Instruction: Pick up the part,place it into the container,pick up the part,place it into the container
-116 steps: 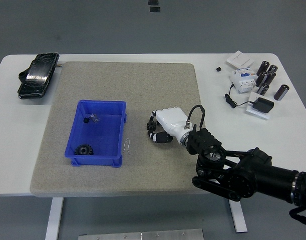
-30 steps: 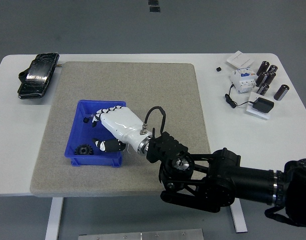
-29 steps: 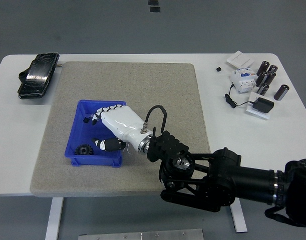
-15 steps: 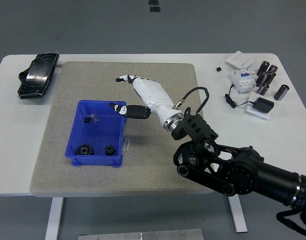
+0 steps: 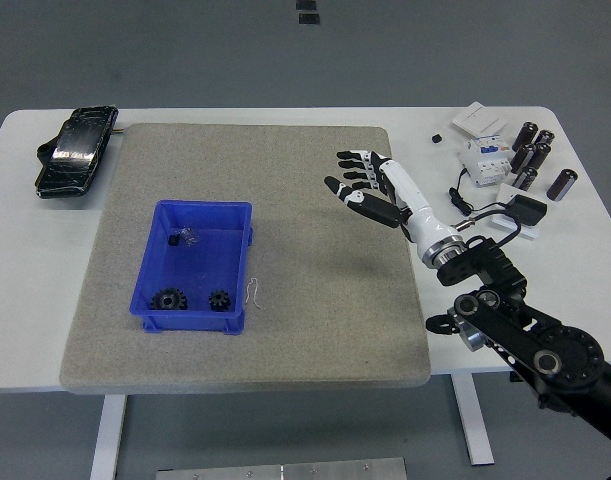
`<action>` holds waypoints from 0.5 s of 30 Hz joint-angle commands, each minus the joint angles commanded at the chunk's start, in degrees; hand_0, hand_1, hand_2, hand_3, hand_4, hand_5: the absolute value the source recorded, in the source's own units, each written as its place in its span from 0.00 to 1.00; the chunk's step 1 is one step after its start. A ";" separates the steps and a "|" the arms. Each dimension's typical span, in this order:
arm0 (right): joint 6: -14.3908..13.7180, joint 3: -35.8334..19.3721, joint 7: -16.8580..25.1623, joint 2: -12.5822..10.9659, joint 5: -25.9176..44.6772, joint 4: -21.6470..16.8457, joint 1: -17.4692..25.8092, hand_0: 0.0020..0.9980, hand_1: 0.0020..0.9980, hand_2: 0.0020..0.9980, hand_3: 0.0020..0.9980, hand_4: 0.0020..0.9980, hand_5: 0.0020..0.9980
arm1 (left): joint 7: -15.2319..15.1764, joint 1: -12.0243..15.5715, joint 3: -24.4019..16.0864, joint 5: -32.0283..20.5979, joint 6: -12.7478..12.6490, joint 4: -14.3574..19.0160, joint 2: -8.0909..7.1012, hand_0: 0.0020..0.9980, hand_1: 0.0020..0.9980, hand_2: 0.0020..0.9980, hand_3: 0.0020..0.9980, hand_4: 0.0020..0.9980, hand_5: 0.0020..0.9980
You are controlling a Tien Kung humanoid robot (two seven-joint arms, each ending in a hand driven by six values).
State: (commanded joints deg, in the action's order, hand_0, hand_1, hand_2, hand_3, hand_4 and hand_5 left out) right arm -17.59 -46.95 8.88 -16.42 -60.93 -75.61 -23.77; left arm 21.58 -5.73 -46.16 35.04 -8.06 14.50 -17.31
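Two gears (image 5: 168, 299) and (image 5: 220, 298) lie side by side in the blue bin (image 5: 151, 236), along its near wall; a smaller dark bit (image 5: 172, 240) and a tangle of wire (image 5: 190, 236) sit toward its far end. Bin on the left part of the grey mat (image 5: 315, 300). A thin wire hook (image 5: 253, 291) lies on the mat just right of the bin's near right corner. Only one view to go by. Right hand (image 5: 362, 186) hovers over the mat's far right area, fingers spread, holding nothing. Left arm not seen. No loose part on the mat between hand and bin, so both placements look done, by my reckoning. If anything more is wanted, the bin lies left and near of the hand, well apart, long axis running near to far. Right table edge: capacitors (image 5: 533, 153), breaker (image 5: 484, 157), adapter (image 5: 525, 212). Far left: black pouch (image 5: 77, 150).
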 joint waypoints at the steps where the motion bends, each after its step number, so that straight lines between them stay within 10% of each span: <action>1: 0.71 -1.18 1.36 -0.54 2.37 -0.73 1.21 0.74 0.73 0.75 0.73 0.83 0.55 | 0.12 0.07 -0.16 0.28 0.05 0.01 -0.05 0.68 0.64 0.60 0.59 0.67 0.33; 15: 2.65 -13.01 7.66 -2.55 19.49 -6.17 10.08 0.75 0.73 0.75 0.72 0.85 0.57 | -0.15 0.54 -0.18 0.37 0.16 -0.14 -0.08 0.68 0.64 0.60 0.59 0.67 0.33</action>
State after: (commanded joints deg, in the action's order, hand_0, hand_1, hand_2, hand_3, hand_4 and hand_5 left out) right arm -14.94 -59.96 16.55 -18.97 -41.44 -81.79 -13.68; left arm 21.43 -5.18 -46.34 35.41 -7.89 14.36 -17.39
